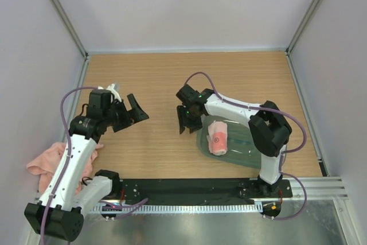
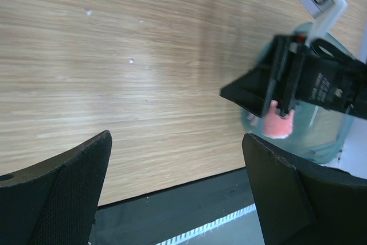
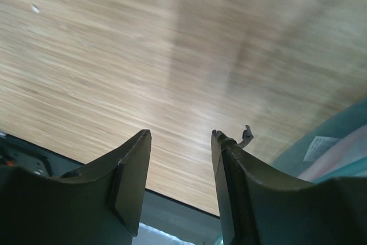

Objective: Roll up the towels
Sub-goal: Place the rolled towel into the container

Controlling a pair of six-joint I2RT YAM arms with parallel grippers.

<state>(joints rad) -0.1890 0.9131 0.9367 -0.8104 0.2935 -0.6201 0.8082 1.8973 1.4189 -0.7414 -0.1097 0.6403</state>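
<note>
Both the left gripper (image 1: 133,116) and right gripper (image 1: 187,125) are hanging spread and empty, while the crumpled pink towel (image 1: 43,164) is lying partly under the left arm (image 1: 75,152), probably risking snagging.

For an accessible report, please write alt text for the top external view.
Seen from above, a rolled pink towel lies in a clear green bin on the right of a wooden table, the right tool open and empty left of it. The left tool hangs open over bare wood, and a crumpled pink towel lies at the table's left edge.
</note>
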